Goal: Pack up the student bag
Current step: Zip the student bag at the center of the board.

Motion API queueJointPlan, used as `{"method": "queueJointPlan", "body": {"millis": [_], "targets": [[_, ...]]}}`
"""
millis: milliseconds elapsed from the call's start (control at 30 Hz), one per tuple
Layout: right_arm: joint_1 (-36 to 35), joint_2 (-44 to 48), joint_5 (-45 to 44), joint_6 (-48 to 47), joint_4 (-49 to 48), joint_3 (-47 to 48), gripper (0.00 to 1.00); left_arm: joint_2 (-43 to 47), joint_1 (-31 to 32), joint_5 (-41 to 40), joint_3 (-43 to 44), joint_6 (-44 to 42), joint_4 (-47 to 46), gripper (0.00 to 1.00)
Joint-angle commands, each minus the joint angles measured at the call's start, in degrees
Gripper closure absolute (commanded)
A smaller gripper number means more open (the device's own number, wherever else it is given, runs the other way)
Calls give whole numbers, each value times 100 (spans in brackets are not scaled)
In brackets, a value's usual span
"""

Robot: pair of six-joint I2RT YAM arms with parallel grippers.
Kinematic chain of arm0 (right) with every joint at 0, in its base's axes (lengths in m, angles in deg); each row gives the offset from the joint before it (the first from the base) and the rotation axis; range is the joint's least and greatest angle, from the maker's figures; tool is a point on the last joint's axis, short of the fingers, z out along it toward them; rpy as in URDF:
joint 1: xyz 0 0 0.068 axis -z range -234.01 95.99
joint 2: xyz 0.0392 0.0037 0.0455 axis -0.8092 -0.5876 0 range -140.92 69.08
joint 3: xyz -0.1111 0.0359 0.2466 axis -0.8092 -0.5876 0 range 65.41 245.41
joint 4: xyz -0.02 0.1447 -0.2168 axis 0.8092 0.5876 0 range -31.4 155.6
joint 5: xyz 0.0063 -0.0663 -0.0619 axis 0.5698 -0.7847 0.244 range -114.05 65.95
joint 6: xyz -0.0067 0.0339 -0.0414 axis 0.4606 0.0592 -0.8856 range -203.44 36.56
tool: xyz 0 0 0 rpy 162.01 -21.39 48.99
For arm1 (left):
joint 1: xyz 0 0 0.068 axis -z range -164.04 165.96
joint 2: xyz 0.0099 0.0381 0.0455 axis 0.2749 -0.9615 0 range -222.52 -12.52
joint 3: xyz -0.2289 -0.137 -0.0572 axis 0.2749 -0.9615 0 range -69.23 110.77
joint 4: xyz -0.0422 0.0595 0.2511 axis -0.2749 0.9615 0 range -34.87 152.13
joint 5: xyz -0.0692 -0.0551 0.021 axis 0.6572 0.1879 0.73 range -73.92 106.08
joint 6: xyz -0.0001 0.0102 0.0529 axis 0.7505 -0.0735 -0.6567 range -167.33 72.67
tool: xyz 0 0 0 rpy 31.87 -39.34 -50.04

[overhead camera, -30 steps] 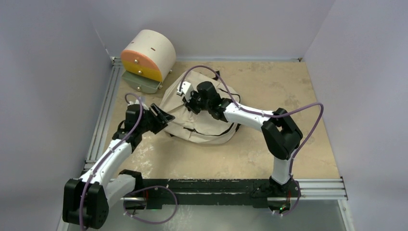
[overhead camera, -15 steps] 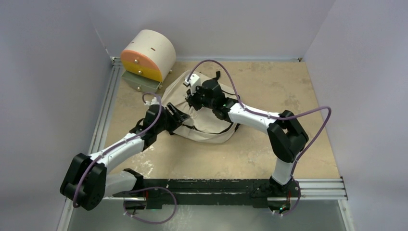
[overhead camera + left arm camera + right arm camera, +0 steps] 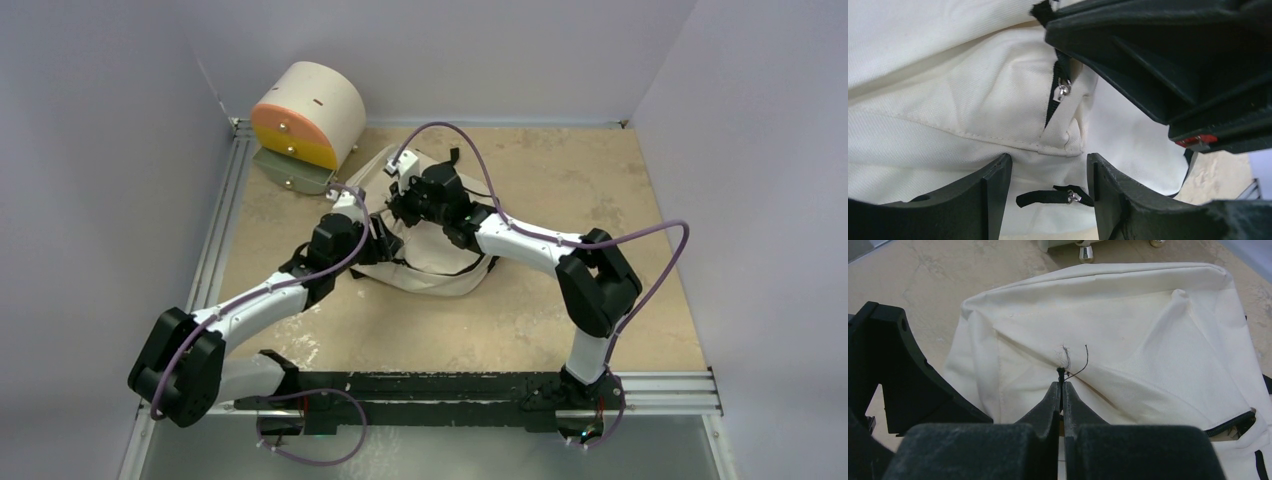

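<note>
I am working in a robotics lab test cell. Plain pale lilac-grey wall panels (image 3: 450,50) are closing in a beige stone-patterned tabletop (image 3: 570,170) at 9, 12 and 3 o'clock. Silver slotted aluminium rails (image 3: 215,250) are running along its edges at 9 and 6 o'clock. A black mounting bar (image 3: 430,385) is carrying my white-and-black left arm (image 3: 250,305) and right arm (image 3: 520,240), with purple cables (image 3: 440,126) looping loose. At 11 o'clock a cream-and-orange cylindrical drawer unit (image 3: 305,115) is sitting on the tabletop.

Cream student bag (image 3: 430,265) with black zippers (image 3: 1057,97); cream drawer unit (image 3: 318,100) with orange front; mottled beige table (image 3: 560,170); purple cables (image 3: 640,235).
</note>
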Motion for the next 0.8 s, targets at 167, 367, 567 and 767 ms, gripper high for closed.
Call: {"method": "queueJointPlan", "body": {"millis": [167,367,567,767], "targets": [[47,184,64,147,-375,81,100,249,146,-458,359,-1403,-600,45],[48,166,98,178,-344,117,100,428,146,-633,247,-1568,-640,45],[45,130,99,261,-327,160,100,81,141,-205,153,-1692,-1173,45],[66,81,99,427,-242,234,100,-342,142,-243,234,-1819,-1326,46]]}}
